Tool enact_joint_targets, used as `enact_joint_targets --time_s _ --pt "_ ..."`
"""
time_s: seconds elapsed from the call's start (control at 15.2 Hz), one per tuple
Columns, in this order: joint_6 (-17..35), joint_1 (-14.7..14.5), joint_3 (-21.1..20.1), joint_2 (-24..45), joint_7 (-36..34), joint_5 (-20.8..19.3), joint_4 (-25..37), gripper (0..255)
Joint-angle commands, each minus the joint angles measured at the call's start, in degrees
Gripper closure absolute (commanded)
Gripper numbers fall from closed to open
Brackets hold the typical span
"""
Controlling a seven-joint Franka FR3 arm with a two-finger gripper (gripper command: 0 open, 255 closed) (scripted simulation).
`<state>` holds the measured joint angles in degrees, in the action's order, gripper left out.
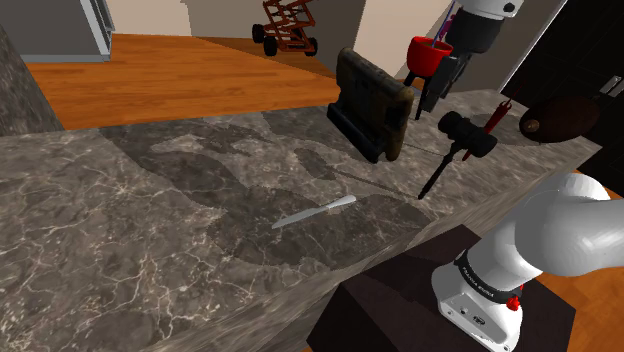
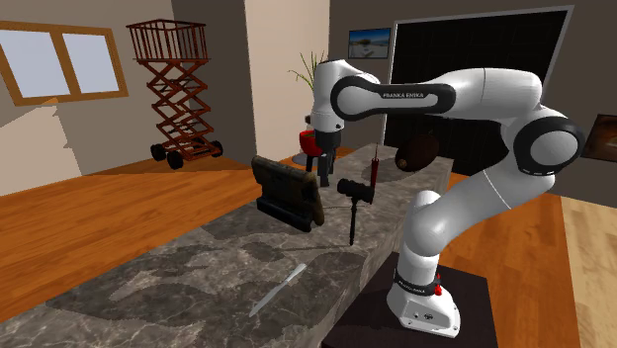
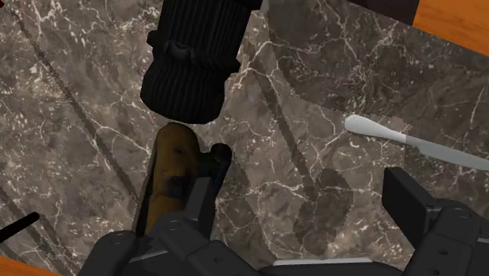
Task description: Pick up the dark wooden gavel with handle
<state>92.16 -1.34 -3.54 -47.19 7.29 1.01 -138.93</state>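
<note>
- My gripper (image 3: 309, 168): fingers apart, nothing clasped. Only bare counter (image 3: 329, 94) marble between them.
- Just ahead, off to one finger's side, is a ribbed black cylinder (image 3: 194, 70). Probably the gavel's head seen close, can't confirm. A brown mottled bar (image 3: 167, 176) runs right beside that same finger; can't tell what it is.
- Shoulder view: I hang above the counter next to a red cup (image 1: 430, 52). The gavel (image 1: 468, 135) sits just below me, near the counter's stand-side edge at the view's right. It looks to be standing upright, with its thin handle (image 1: 440, 175) pointing to the view's lower left.
- Neighbours:
  - A dark rack (image 1: 375, 115) is near, on the view's left of the gavel.
  - A red-handled tool (image 1: 500, 112) is close by the head; can't tell if they touch.
  - A brown oval thing (image 1: 558, 115) lies further right.
  - A pale knife (image 1: 315, 212) is well apart, mid-counter.
- Handling, my judgement:
  - It's stiff and not fragile, with most of the weight in the head.
  - The handle is slim and round, so it may roll or slip under a loose pinch.
  - Held at the far end, the head would likely swing down.
- Grasp plan:
  - Take the handle close to the head, jaws square across it, and squeeze firmly.
  - The head may be too wide for my span.
  - Come in from the side below the head, and clear the rack and the cup.
</note>
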Motion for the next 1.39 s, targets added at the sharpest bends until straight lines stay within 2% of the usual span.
enact_joint_targets --time_s 0.0,0.46,1.06,1.12,1.32 --pt "0.00 0.00 0.00 0.00 0.00 0.00 0.00 0" --pt "-7.26 5.47 7.97 -5.26 1.41 -2.62 -3.42 0" --pt "-2.04 5.66 8.24 -6.58 1.50 -2.91 -9.96 0" --pt "-1.98 5.66 8.23 -6.55 1.50 -2.90 -9.98 255" --pt "-2.00 5.66 8.24 -6.55 1.50 -2.91 -9.97 255"
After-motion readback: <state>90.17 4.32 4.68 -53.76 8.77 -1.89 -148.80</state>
